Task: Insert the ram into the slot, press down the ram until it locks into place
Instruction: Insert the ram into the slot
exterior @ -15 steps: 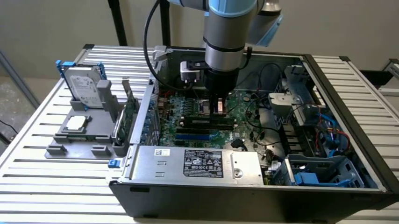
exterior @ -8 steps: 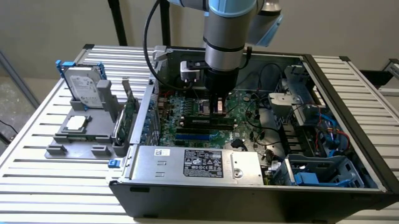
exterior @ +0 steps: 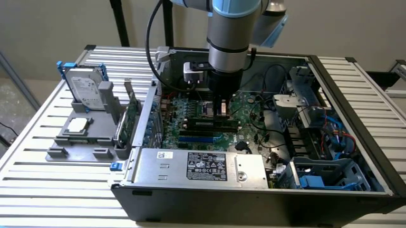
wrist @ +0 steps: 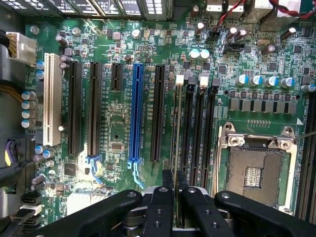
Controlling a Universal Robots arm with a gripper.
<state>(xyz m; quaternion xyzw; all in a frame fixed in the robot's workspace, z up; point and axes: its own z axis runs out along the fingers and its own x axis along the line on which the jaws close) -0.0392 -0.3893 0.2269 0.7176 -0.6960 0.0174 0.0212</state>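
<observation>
My gripper [wrist: 175, 195] is shut on the ram [wrist: 176, 143], which appears edge-on as a thin strip running away from the fingers [wrist: 160, 207] over the green motherboard. The ram lies along the group of parallel black memory slots [wrist: 199, 133], at the outermost one on the blue slot's side. Whether its lower edge sits inside that slot is hidden. In the exterior view the gripper [exterior: 223, 112] reaches down inside the open computer case, directly over the memory slots [exterior: 206, 126].
The square silver processor socket [wrist: 256, 168] lies beside the memory slots. A blue slot [wrist: 136, 113] and a white slot [wrist: 52, 98] lie on the other side. The power supply [exterior: 203, 166] and cables [exterior: 273, 137] crowd the case. A hard drive [exterior: 85, 88] and an upright green card [exterior: 132, 118] stand outside.
</observation>
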